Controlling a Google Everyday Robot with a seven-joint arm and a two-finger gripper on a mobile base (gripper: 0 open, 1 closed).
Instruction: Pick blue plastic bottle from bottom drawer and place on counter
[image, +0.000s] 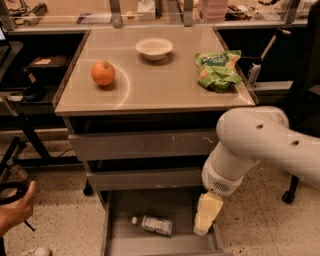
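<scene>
Down low at the near edge, open under two shut drawer fronts: the bottom drawer, a grey tray with low side walls. On its floor, lying on its side, the bottle, clear with a pale label, white cap pointing left, body angled a little toward the near right. Just to the right of it and apart from it, the pale yellow hand, hanging tip-down from the thick white arm and seen over the right part of the drawer, close to the right wall. Clenched or released: cannot tell. Touching the drawer floor or not: cannot tell either. Nothing grasped, the bottle lying free. Above the drawers, the tan table with a faint white arc on its left half. On it, well apart from one another: a round orange fruit at the left beside the arc, a small white bowl at the far middle, and a crumpled green snack bag at the right near the edge. White scratches on the upper drawer front. Speckled floor around the base.
</scene>
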